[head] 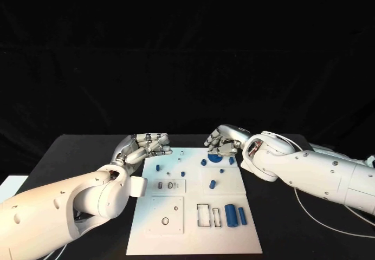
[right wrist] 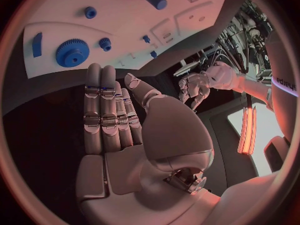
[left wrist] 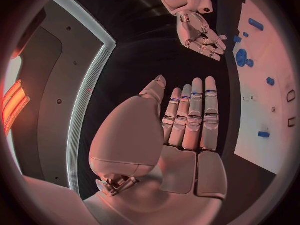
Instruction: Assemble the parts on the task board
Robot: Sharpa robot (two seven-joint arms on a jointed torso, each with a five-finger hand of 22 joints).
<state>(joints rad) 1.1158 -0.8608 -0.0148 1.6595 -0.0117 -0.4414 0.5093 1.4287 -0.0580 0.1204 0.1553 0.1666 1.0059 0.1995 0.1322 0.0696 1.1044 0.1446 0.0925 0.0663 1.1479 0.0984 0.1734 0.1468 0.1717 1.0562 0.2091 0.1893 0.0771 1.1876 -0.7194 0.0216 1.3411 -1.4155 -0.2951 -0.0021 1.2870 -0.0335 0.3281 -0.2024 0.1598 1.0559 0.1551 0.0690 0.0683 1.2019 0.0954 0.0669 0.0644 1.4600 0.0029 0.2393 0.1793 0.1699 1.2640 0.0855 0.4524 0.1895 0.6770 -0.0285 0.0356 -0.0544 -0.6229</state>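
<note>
The white task board (head: 195, 230) lies in the middle of the black table, with several blue parts on it. A blue gear (head: 215, 158) sits near the board's far edge, with small pegs (head: 232, 160) beside it. A large blue cylinder (head: 231, 213) lies at the near right. My left hand (head: 148, 146) hovers at the board's far left corner; in the left wrist view its fingers (left wrist: 195, 117) are straight and hold nothing. My right hand (head: 224, 142) hovers just beyond the gear; the right wrist view shows its fingers (right wrist: 103, 110) extended and empty, near the gear (right wrist: 72, 53).
Rectangular slots (head: 208, 215) and a round hole (head: 165, 220) mark the board's near part. A round blue peg sits mid-board. A white cable (head: 328, 219) runs across the table on the right. Bare black tabletop (head: 78, 157) flanks the board.
</note>
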